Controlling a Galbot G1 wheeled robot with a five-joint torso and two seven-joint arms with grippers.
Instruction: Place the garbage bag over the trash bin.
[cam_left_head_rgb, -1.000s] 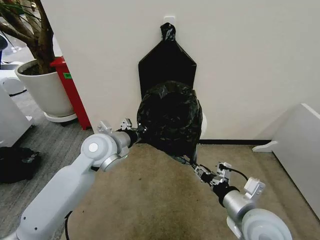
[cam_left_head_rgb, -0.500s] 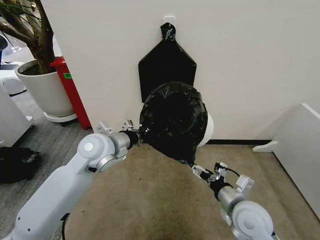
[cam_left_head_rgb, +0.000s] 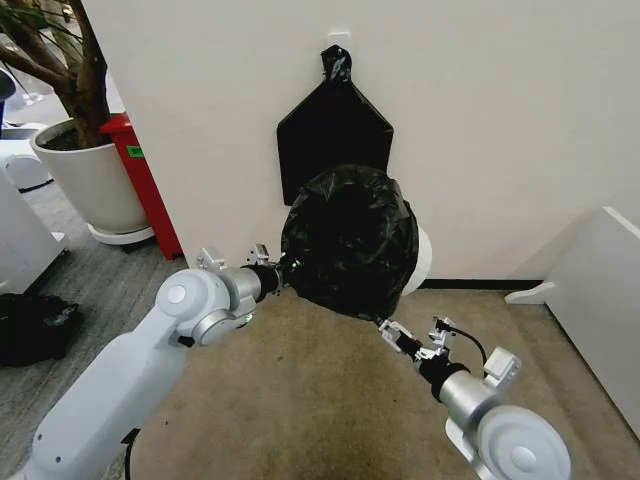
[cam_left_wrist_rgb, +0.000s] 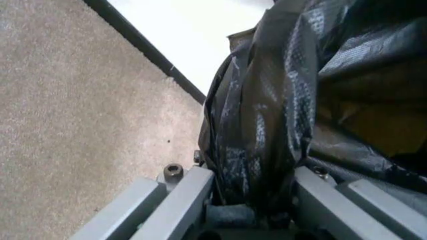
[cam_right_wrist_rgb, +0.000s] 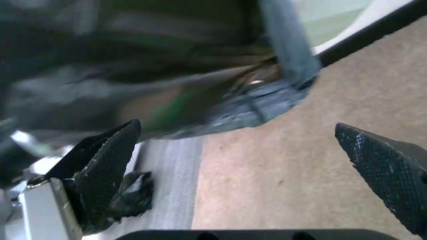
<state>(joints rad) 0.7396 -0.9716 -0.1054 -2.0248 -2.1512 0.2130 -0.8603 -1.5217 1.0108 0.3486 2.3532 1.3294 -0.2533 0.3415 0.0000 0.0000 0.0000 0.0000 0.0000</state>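
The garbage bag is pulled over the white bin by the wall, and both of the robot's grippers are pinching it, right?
Not quite. The garbage bag is held up in the air, not yet over the trash bin by the wall, and only the left gripper pinches it. The right wrist view shows the right gripper open, its fingers spread apart with nothing between them.

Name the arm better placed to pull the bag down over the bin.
Probably the left. The left gripper is clamped on the garbage bag; the right gripper is open, gripping nothing.
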